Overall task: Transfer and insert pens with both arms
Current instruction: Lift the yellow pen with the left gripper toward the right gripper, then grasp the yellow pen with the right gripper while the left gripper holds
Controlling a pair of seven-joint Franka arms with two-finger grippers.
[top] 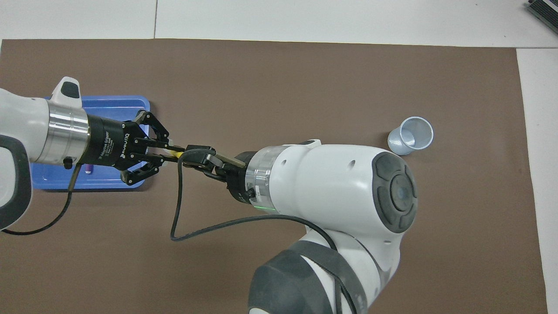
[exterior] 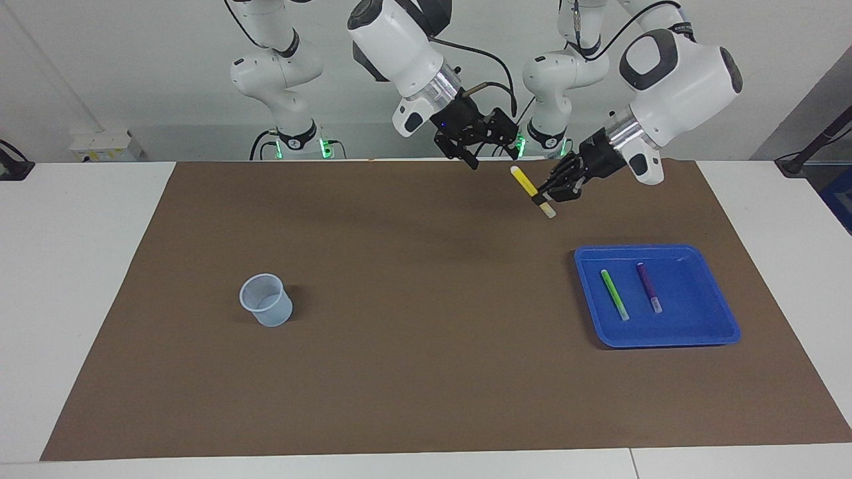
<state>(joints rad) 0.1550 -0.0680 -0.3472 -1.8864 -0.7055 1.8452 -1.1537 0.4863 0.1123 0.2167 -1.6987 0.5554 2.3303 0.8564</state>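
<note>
Left pincer (exterior: 547, 194): raised above the brown mat (exterior: 426, 372), pinching the yellow pen (exterior: 530, 189) near its pale capped end; the pen hangs tilted, cap lowest.
Right pincer (exterior: 491, 152): fingers spread, holding nothing, in the air just beside the yellow pen's upper end, apart from it.
Green pen (exterior: 614, 293): lying in the blue tray (exterior: 719, 332).
Purple pen (exterior: 648, 287): beside the green one in the same tray, not touching it.
Blue tray: on the mat at the left arm's end of the counter (exterior: 73, 266).
Pale cup (exterior: 266, 301): upright on the mat toward the right arm's end, well apart from the tray.
</note>
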